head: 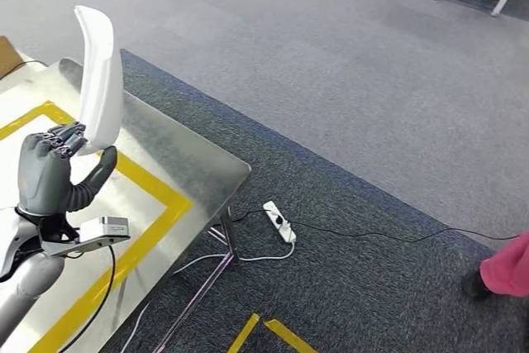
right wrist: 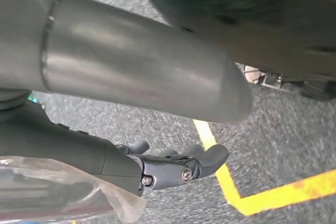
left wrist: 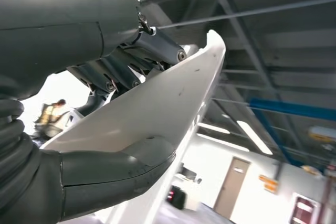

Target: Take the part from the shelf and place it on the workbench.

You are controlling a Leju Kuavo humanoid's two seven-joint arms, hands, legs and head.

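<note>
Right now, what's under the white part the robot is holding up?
Under the white part is the left hand gripping its lower end, and below that the metal workbench with yellow tape. The hand hides the part's bottom edge.

At the left of the frame stands a metal desk (head: 187, 155) with a shiny top, and a yellow tape rectangle (head: 164, 192) is marked on it. The desk stands on a dark carpet floor (head: 350, 229). A white power strip (head: 278, 221) with cables lies on the floor near the desk corner, at the lower centre.
</note>
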